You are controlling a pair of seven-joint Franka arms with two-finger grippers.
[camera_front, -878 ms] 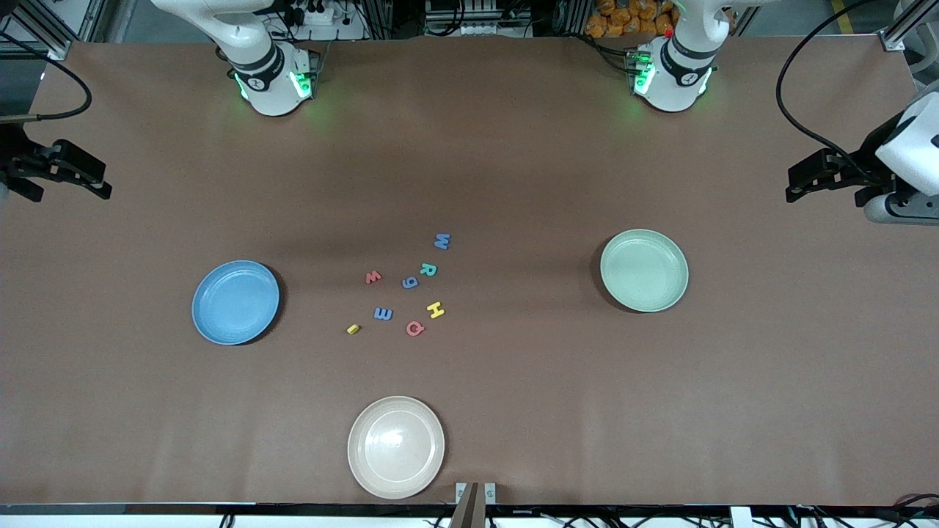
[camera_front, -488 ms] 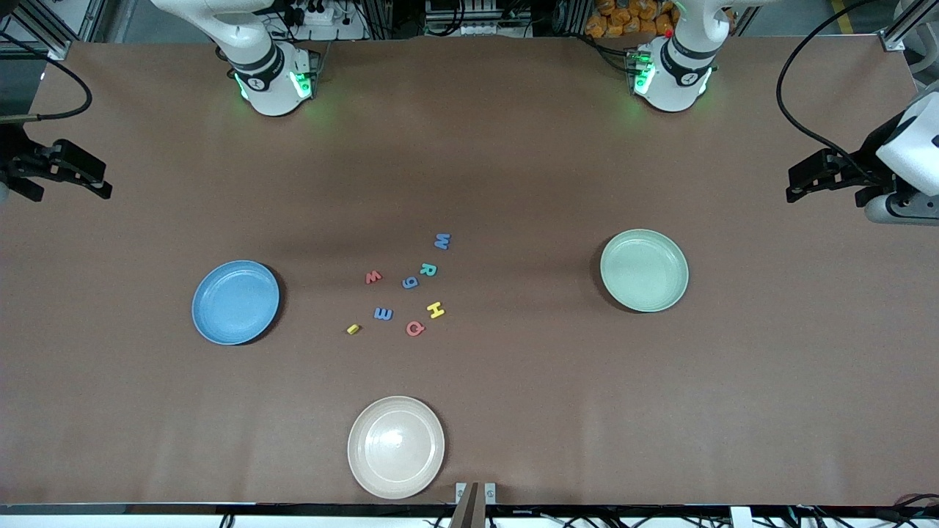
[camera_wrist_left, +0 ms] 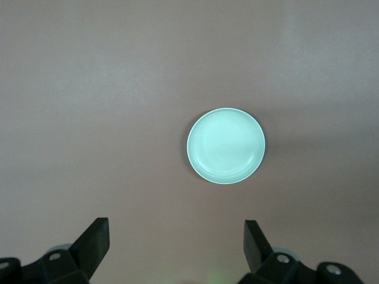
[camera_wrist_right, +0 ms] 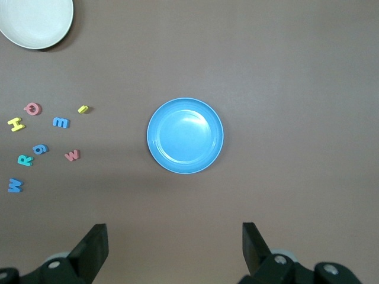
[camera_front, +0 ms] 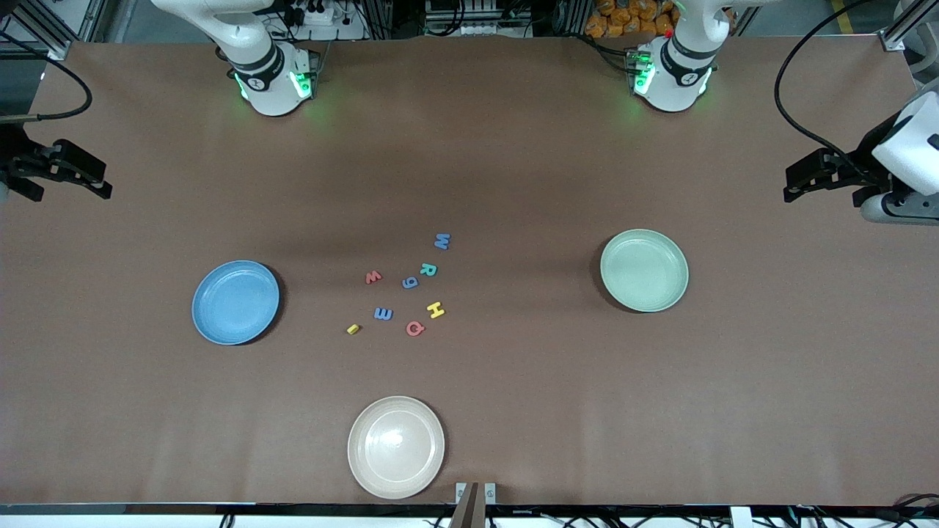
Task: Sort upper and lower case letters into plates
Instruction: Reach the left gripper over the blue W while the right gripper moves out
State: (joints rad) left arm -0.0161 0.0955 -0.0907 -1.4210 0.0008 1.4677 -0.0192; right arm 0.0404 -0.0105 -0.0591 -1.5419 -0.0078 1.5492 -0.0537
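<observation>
Both my fingers spread and empty, left fingers (camera_wrist_left: 174, 239) over the pale mint round plate (camera_wrist_left: 225, 145), right fingers (camera_wrist_right: 173, 242) over the sky-blue round plate (camera_wrist_right: 185, 135), those tiny foam letters (camera_front: 436, 309) between look light, squashy, so pinch across thin edges.

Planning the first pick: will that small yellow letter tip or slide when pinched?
The yellow letter looks tiny and foam-like, so probably light and apt to slide if nudged. It lies flat on the table, so tipping seems unlikely; thin edges may make pinching difficult.

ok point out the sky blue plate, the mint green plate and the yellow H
sky blue plate (camera_front: 235, 302): front view, centre of its bare bottom
mint green plate (camera_front: 644, 270): front view, centre of its bare bottom
yellow H (camera_front: 436, 309): front view, its crossbar
</observation>
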